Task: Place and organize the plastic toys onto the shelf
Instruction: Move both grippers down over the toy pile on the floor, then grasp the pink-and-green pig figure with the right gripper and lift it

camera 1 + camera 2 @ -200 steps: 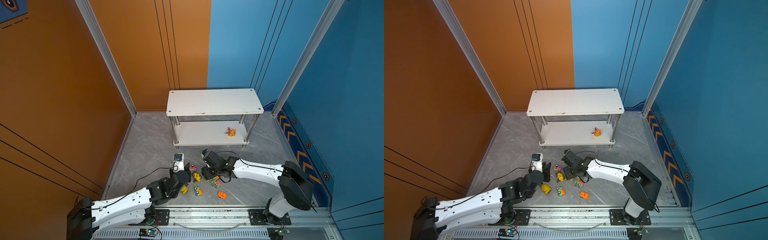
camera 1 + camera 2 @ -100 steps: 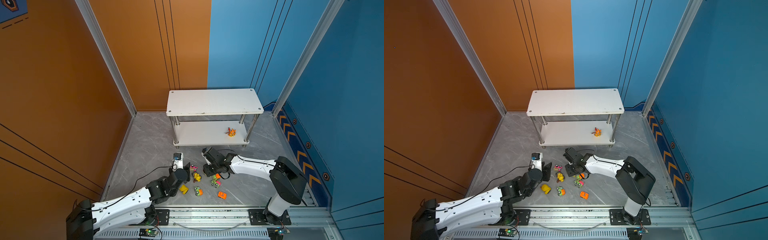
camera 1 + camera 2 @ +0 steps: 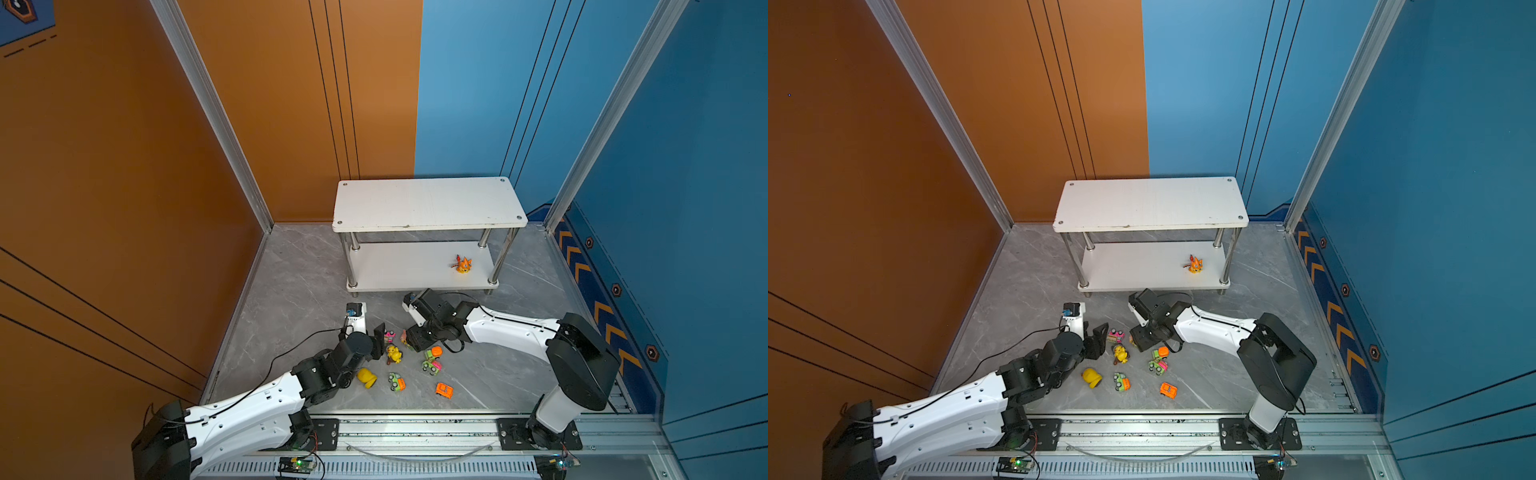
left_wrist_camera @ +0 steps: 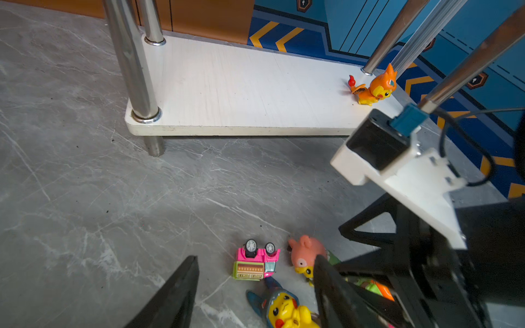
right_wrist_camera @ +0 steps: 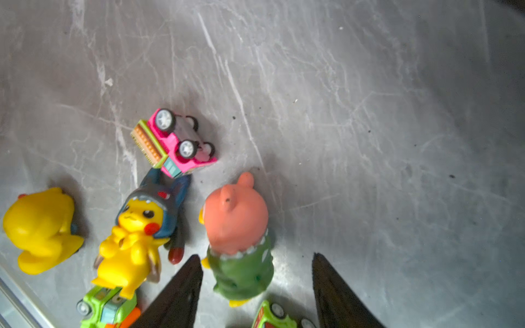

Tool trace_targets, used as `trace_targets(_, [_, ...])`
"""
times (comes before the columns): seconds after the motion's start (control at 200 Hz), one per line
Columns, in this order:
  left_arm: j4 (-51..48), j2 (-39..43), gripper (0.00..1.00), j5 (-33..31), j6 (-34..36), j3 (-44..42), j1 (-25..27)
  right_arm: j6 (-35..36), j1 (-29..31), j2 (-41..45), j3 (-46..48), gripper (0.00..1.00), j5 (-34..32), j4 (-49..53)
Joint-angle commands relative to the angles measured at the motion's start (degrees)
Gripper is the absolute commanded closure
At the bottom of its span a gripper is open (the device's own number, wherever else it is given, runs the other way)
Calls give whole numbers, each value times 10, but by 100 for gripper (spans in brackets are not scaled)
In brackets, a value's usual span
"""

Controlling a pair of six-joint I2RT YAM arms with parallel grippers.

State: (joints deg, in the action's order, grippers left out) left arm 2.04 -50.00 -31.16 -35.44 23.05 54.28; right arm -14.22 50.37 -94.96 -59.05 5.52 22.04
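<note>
Grey floor (image 3: 291, 291) | 5 cars (image 3: 444, 390), 3 figurines (image 3: 394, 354) | shelf (image 3: 424, 203): 1 orange figurine (image 3: 463, 264) | both jaws spread open

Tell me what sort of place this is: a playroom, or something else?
Probably a robot test booth, not a playroom: two robot arms bolted to a metal rail, orange and blue panel walls, plus a shelf and plastic toys as props.

Grey marbled counter (image 3: 291, 291), orange panels (image 3: 104, 166) left, blue panels (image 3: 685, 166) right. Orange-chevron strip (image 3: 582, 270) runs along the blue wall's base. A metal rail (image 3: 415, 428) and a green-lit circuit board (image 3: 297, 464) sit at the near edge.
</note>
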Motion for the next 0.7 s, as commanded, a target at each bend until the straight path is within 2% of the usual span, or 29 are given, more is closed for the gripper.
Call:
trace_targets(0.0, [11, 15, 32, 28, 2, -12, -21, 38, 15, 12, -4, 34, -26, 30])
trace_targets(0.27, [-2, 48, 28, 60, -8, -23, -56, 54, 32, -40, -24, 35, -29, 16])
trace_targets(0.431, [-6, 57, 28, 67, -12, -27, -65, 65, 32, -61, -32, 40, -40, 12])
trace_targets(0.526, [-3, 54, 28, 72, -13, -27, -69, 65, 31, -66, -27, 46, -45, -2])
trace_targets(0.606, [4, 48, 28, 78, -15, -27, -71, 65, 28, -64, -17, 58, -43, -21])
trace_targets(0.696, [13, 37, 29, 89, -13, -23, -73, 64, 18, -55, -8, 67, -22, -40])
